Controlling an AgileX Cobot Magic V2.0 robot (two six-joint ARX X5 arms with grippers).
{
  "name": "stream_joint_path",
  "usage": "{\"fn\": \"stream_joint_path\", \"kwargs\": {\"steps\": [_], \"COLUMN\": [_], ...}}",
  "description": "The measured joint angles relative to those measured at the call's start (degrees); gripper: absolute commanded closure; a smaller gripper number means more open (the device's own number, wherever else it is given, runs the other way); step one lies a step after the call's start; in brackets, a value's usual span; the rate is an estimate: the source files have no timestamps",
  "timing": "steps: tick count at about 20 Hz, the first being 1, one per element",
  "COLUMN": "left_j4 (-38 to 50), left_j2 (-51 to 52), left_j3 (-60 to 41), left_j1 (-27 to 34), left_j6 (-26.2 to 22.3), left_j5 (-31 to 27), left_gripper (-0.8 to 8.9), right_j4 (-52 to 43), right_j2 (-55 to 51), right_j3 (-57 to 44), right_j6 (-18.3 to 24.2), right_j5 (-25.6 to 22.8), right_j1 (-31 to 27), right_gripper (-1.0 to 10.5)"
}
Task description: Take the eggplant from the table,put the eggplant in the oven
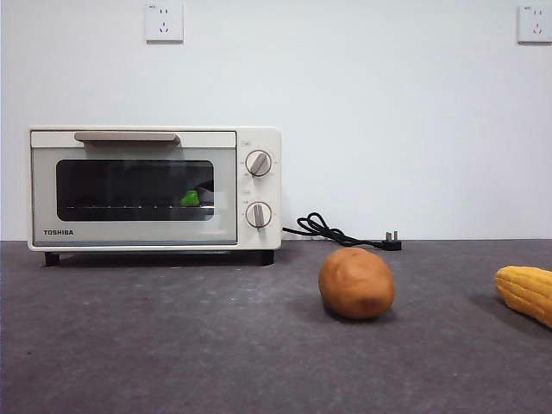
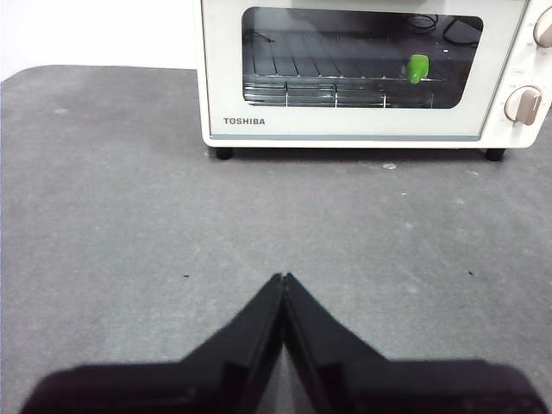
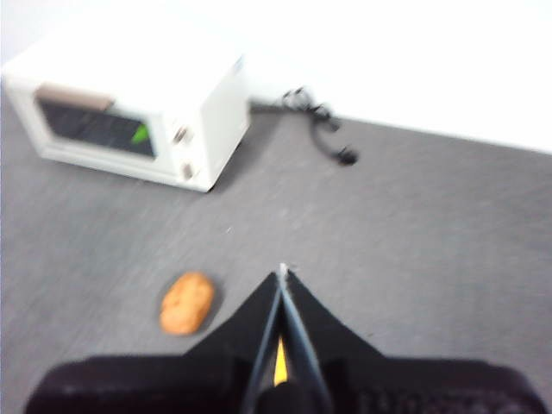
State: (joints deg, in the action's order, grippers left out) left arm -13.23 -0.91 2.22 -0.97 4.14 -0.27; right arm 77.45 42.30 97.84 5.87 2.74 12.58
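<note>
White wall and two sockets stand behind a dark grey table (image 1: 172, 345), and the job looks all but finished. Through the glass of the Toshiba oven (image 1: 155, 188), which sits toward the table's far left edge, the eggplant (image 1: 191, 198) shows as a bright green cap on the wire rack; its dark body is lost against the dim interior. The door is closed, its bar handle up against the top. Judging by that, nothing seems left but for the arms to rest.

Outward from the oven, its black power cord (image 1: 332, 231) lies unplugged along the far edge. A potato (image 1: 356, 283) sits mid-table, and a corn cob (image 1: 526, 293) lies at the right edge.

Left hand (image 2: 283, 278) hangs before the oven, jaws pressed together, empty. Right hand (image 3: 282, 269) hovers high over the table near the potato, likewise pressed together on nothing.
</note>
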Motion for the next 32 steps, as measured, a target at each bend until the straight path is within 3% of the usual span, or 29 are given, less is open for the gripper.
{"fn": "stream_joint_path", "kwargs": {"steps": [4,9,15,23,28,32], "left_j4": [0.0,0.0,0.0,0.0,0.0,0.0], "left_j2": [0.0,0.0,0.0,0.0,0.0,0.0], "left_j3": [0.0,0.0,0.0,0.0,0.0,0.0], "left_j1": [0.0,0.0,0.0,0.0,0.0,0.0], "left_j6": [0.0,0.0,0.0,0.0,0.0,0.0], "left_j5": [0.0,0.0,0.0,0.0,0.0,0.0], "left_gripper": [8.17,8.17,8.17,8.17,8.17,8.17], "right_j4": [-0.6,-13.6,-35.3,-61.1,-71.5,-71.6], "right_j2": [-8.1,-17.1,-27.0,-37.0,-41.7,-41.7], "right_j3": [-0.1,-8.0,-35.2,-72.7,-86.5,-90.8], "right_j6": [0.0,-1.0,-5.1,-5.7,-5.7,-5.7], "right_j5": [0.0,0.5,3.7,3.7,3.7,3.7], "right_j1": [-5.3,-11.0,-13.0,-13.0,-13.0,-13.0], "right_gripper": [9.5,9.5,9.5,9.5,9.5,9.5]}}
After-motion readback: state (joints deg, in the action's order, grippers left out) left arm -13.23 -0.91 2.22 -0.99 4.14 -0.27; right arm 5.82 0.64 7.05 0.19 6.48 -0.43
